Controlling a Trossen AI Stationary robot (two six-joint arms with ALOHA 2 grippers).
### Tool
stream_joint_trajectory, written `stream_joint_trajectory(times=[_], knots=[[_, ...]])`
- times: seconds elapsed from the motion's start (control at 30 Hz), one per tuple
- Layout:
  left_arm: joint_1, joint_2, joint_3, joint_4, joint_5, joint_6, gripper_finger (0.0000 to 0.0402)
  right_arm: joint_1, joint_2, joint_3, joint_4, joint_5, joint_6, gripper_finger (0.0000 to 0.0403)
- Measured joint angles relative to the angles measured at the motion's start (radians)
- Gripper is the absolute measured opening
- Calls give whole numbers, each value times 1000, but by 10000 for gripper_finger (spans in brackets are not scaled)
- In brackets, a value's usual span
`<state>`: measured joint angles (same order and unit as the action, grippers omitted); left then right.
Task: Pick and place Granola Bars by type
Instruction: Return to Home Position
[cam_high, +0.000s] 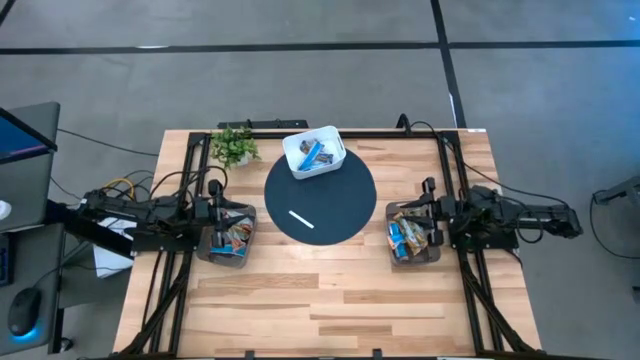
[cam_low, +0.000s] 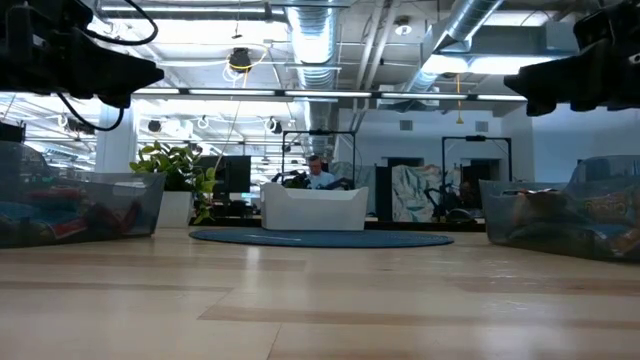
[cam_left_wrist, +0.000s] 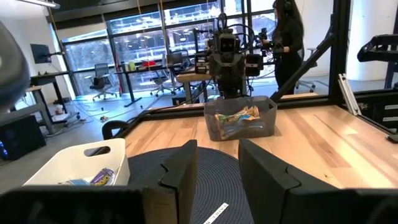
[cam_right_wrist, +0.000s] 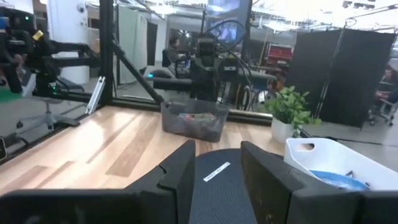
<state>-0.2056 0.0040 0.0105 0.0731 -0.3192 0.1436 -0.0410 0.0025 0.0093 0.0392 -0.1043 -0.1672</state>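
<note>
Above the clear bins of mixed bars (cam_high: 228, 238) (cam_high: 412, 238), the left gripper (cam_left_wrist: 217, 163) and right gripper (cam_right_wrist: 216, 163) hover mostly closed and empty, so a dive into that clutter could pinch two types together, missing the white tray (cam_high: 314, 151).

Granola bars fill two clear bins: one heap (cam_high: 232, 236) lies directly below the left tool (cam_high: 214, 189), another (cam_high: 410, 237) just beside the right tool (cam_high: 428, 212). Between the tools, a white label (cam_high: 301, 219) lies flat, and blue-wrapped bars (cam_high: 318, 155) rest in the white bin (cam_high: 292, 150) beyond.
</note>
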Motion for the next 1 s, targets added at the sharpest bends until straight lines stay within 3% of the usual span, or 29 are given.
stream_joint_trajectory(times=[1.0], knots=[[0,0,0,-2,0,17,112,29,5,0,-19,1,44,123]])
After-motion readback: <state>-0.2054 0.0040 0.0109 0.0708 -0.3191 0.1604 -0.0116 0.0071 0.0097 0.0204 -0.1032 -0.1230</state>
